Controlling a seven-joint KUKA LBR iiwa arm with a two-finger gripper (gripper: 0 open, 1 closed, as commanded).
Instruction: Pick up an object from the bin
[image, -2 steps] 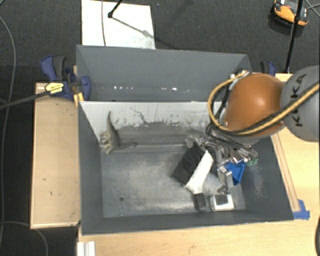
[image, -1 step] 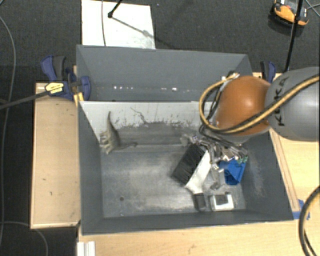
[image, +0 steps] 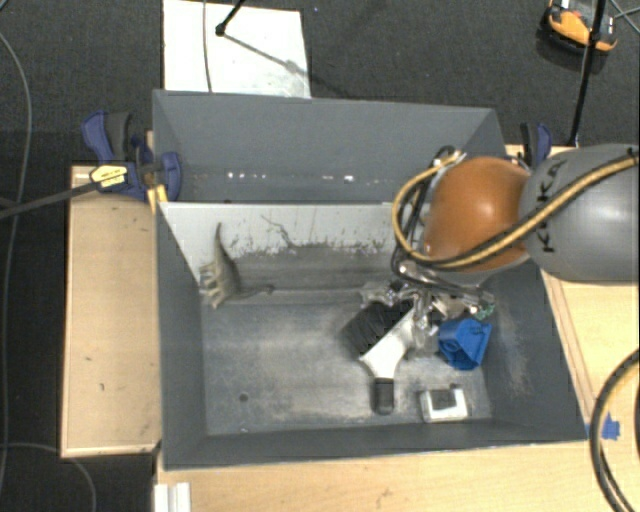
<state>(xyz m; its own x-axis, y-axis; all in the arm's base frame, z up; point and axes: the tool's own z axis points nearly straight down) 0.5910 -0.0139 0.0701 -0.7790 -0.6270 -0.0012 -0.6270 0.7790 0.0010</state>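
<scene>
Item under the gripper (image: 422, 328): a white piece (image: 385, 352), flat-faced and wedge-like with a smooth matt surface. It lies on the bin floor right of centre, tilted, with its upper end running up beneath the gripper. You cannot tell from this angle whether the gripper's grasp is spread or closed, nor whether it touches the piece.

Touching the white piece on its left is a black block (image: 368, 325), rounded at the corners and dull in finish. Just beside the gripper on its right lies a blue object (image: 464, 343), angular and lumpy, of plastic look, apart from the white piece.

Towards the front wall you have a short dark cylinder (image: 383, 398) and, near it, a small square thing (image: 443, 404) with a pale frame and grey middle; both sit close to the foot of that wall.

At the back left a thin grey scrap (image: 214, 272) stands bent against the sloping wall.

The bin (image: 280, 400) is grey sheet metal with a scuffed floor dusted pale in patches. Its left half is bare but for the grey scrap and gives you free room. The right side is tight: the blue object lies near the right wall. The rounded orange cover (image: 478, 210), looped with cables (image: 408, 205), hangs over that quarter.
</scene>
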